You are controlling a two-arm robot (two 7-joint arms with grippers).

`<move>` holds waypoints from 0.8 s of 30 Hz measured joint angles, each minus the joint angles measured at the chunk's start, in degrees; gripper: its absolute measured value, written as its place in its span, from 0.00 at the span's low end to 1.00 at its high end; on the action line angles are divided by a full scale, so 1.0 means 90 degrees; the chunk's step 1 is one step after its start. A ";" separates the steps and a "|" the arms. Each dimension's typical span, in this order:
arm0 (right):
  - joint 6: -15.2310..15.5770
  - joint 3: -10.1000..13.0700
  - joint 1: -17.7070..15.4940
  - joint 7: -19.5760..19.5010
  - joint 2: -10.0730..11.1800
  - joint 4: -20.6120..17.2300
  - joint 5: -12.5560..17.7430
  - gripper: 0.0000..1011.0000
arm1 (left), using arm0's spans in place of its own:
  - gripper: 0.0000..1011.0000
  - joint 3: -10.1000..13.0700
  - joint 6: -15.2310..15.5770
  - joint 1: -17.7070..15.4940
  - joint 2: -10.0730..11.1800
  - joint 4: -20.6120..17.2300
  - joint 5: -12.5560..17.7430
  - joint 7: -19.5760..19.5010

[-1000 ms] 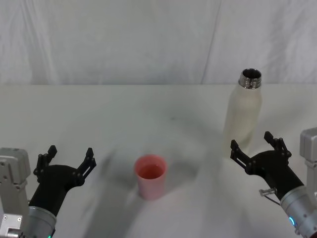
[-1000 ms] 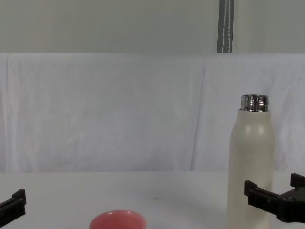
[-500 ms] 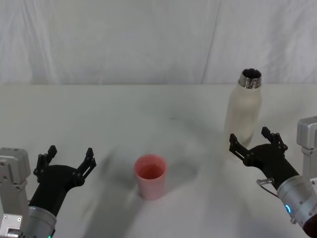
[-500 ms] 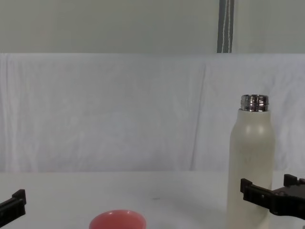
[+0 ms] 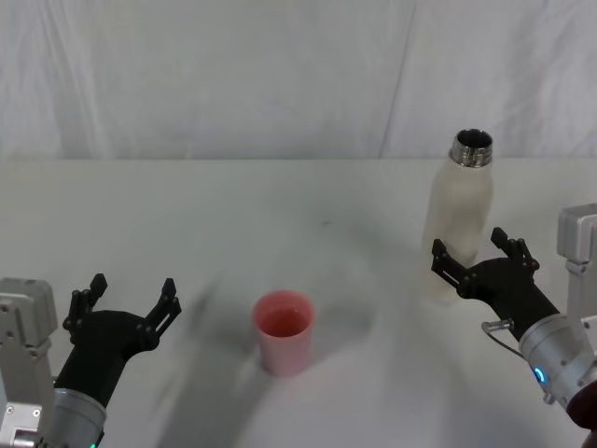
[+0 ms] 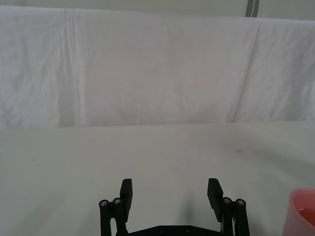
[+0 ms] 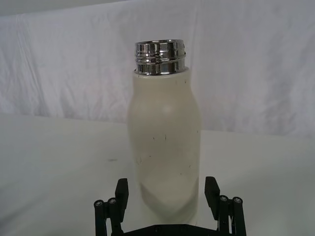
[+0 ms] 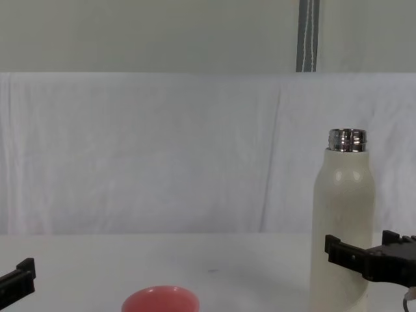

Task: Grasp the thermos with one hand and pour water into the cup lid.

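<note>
We have our right gripper (image 5: 478, 262) spread wide, holding nothing, at the base of the thermos (image 5: 458, 215) so its fingers can flank the body for a side grasp. The thermos stands upright at two o'clock on the table (image 5: 233, 205), cream-white, steel neck uncapped. The pink cup lid (image 5: 284, 331) sits at centre. Our left gripper (image 5: 128, 306) waits open at eight o'clock.
</note>
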 joint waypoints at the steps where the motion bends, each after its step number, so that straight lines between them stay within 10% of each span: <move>1: -0.0001 -0.0003 0.0014 0.0002 0.0001 0.0016 0.0004 0.99 | 0.99 0.0000 0.0000 0.0000 0.0000 0.0000 0.0000 0.0000; 24: -0.0106 -0.0092 0.0435 0.0052 -0.0053 0.0588 0.0090 0.99 | 0.99 0.0000 0.0000 0.0000 0.0000 0.0000 0.0000 0.0000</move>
